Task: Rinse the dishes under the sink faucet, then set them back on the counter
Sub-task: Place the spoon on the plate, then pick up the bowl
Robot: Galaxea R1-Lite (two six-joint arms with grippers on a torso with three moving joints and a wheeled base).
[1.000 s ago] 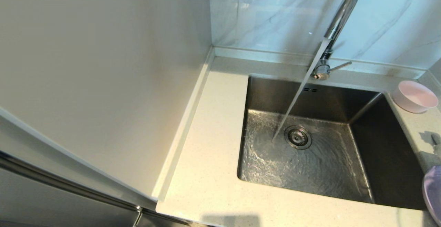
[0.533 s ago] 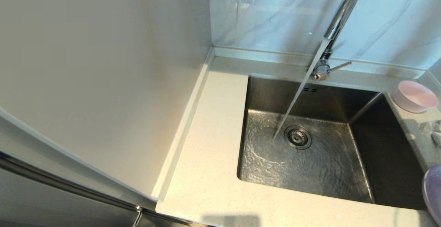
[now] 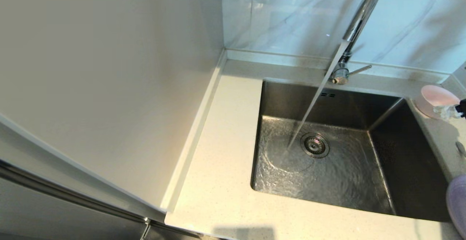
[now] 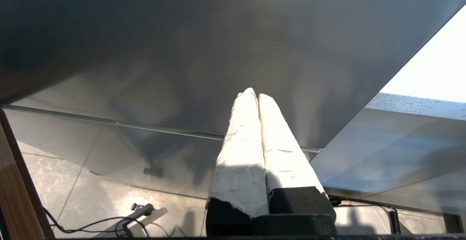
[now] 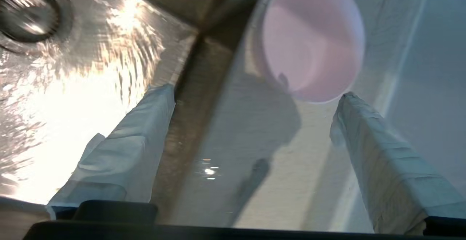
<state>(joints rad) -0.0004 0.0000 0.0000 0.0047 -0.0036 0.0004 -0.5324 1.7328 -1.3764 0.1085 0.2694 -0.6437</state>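
Pink bowl (image 5: pixel 313 39) is sitting on the counter (image 3: pixel 218 181) beside the sink (image 3: pixel 327 181), right gripper (image 5: pixel 255 98) hovering spread wide; left gripper (image 4: pixel 255 98) is sitting pressed together.

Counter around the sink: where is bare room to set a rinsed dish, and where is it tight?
Free: the wide counter strip between the side panel and the sink. Crowded: the narrow right strip, holding the bowl, spoon, plate and the open right tool.

A grey-veined marble wall (image 3: pixel 291 10) meets a plain cream panel (image 3: pixel 109 69).
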